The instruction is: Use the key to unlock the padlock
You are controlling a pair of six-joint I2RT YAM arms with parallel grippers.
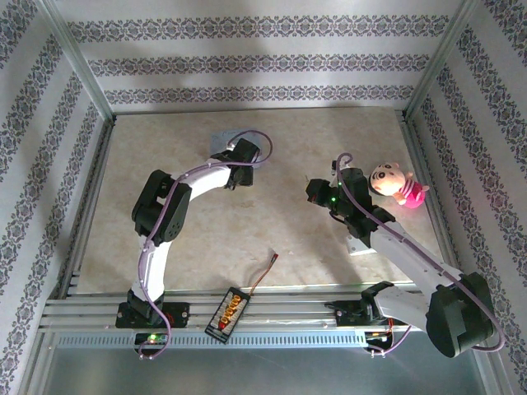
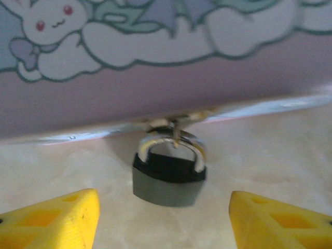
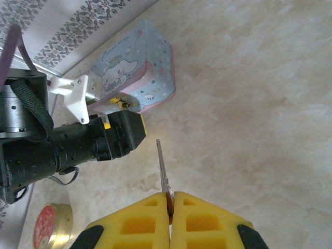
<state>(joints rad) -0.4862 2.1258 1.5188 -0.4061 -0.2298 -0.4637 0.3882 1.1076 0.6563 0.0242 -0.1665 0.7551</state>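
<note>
Small dark grey metal padlock (image 2: 169,179) hangs by thin shackle from clasp of pale-blue cartoon-print tin (image 3: 137,78). Body rests on beige marbled table (image 3: 249,104), far side, left of centre. Left gripper (image 2: 163,220) jaws apart either side of body, not touching. Right gripper (image 3: 170,207) clamped on thin silver key (image 3: 162,166), blade protruding. Padlock likely light, rigid, slick, free to swing — pinch body's sides, leave bottom end clear.

Marbled beige tabletop (image 1: 247,239); striped floral wallpaper walls (image 1: 247,62).
</note>
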